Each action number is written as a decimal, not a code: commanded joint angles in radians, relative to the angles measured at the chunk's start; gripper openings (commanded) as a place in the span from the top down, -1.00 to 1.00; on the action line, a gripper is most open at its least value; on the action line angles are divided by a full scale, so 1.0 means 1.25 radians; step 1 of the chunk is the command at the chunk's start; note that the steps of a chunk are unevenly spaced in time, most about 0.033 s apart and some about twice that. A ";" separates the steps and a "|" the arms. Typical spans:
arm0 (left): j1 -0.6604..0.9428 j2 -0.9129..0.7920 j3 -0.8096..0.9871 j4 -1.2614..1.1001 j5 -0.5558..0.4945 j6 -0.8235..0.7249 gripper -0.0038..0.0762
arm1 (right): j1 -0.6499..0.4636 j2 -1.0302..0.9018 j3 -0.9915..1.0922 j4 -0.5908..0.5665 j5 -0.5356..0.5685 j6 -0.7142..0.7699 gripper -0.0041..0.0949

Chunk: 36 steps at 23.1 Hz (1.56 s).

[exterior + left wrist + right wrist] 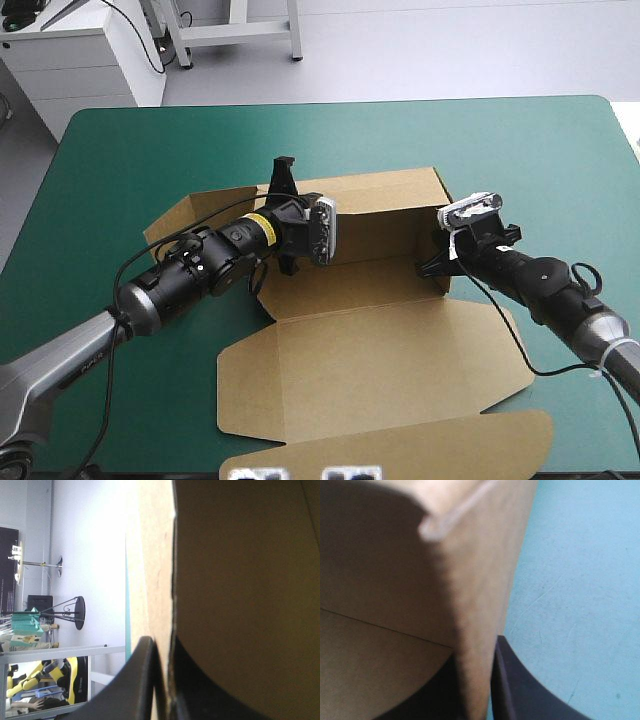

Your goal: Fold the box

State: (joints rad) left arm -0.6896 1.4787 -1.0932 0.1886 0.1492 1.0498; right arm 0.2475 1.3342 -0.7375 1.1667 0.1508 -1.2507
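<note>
Broad surface with a teal-green cover (140, 150) and rounded far corners, filling most of the high view. Beyond its far edge, pale grey floor (450, 50), smooth and evenly lit. Off the far left corner, white flat-topped cabinet (70, 65). Just beside it, legs of a white metal frame (240, 35) standing on the floor. In the left wrist view, scene turned a quarter turn: bright white floor (90, 555), washed out by light; small black round-based stand (75, 611) with thin rods; green stacked objects (25, 622) near it, too small to make out; pale grey rail (55, 651). In the right wrist view, bare cover with faint scratches.
</note>
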 commanded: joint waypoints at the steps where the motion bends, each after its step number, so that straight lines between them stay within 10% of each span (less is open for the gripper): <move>1: -0.037 -0.026 -0.013 -0.030 0.026 -0.009 0.54 | 0.004 -0.019 -0.020 0.005 0.042 0.030 0.95; 5: -0.089 -0.051 -0.013 -0.052 0.020 -0.037 -0.43 | 0.004 -0.019 -0.020 0.007 0.040 0.060 0.95; 8: -0.140 -0.089 -0.013 -0.052 0.047 -0.072 -0.69 | 0.004 -0.019 -0.020 0.007 0.039 0.072 0.95; 13: -0.269 -0.167 -0.013 -0.009 0.091 -0.072 -0.45 | 0.004 -0.019 -0.020 0.007 0.039 0.079 0.95; 18: -0.301 -0.208 -0.015 -0.004 0.098 -0.072 0.90 | 0.004 -0.019 -0.020 0.007 0.039 0.079 0.95; 25: -0.264 -0.162 -0.208 0.019 0.395 -0.167 0.91 | 0.004 -0.019 -0.020 0.007 0.033 0.079 0.95; 36: 0.128 -0.082 -0.580 -0.160 0.711 -0.332 0.91 | 0.004 -0.019 -0.020 0.005 0.028 0.079 0.95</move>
State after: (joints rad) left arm -0.6464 1.4118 -1.7326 0.0922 1.0082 0.6662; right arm 0.2475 1.3349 -0.7375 1.1586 0.1617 -1.1646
